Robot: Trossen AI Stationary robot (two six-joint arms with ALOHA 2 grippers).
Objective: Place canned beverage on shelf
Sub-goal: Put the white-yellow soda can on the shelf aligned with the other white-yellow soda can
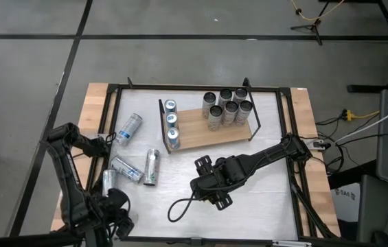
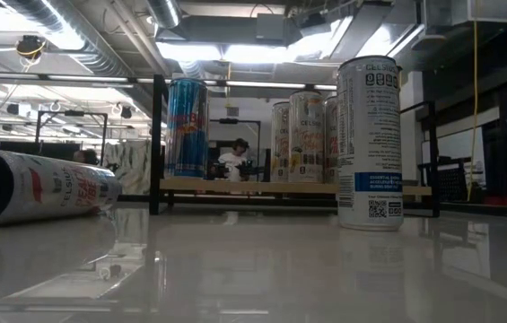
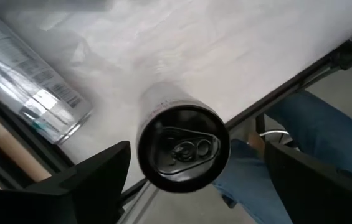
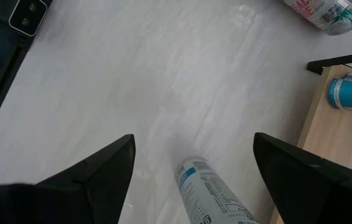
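The shelf [image 1: 197, 136] is a light wooden board with black wire ends, lying on the white table. Three blue-topped cans [image 1: 172, 122] stand in a row at its left end, and several grey-topped cans [image 1: 226, 108] at its right end. My left gripper [image 3: 197, 148] hangs open over an upright can [image 3: 184, 149]. Its fingers stand on either side of the can's dark top, clear of it. My right gripper [image 4: 194, 140] is open above the table in front of the shelf. Below it, between its fingers, shows a white can with a blue band [image 4: 207, 193].
Loose cans [image 1: 130, 128] [image 1: 152, 167] lie on the table left of the shelf, [image 1: 126, 169],. One lies close beside my left gripper [image 3: 32, 81]. A person's legs in jeans [image 3: 313, 130] are just past the table's edge frame. A black cable [image 1: 180, 208] loops near my right arm.
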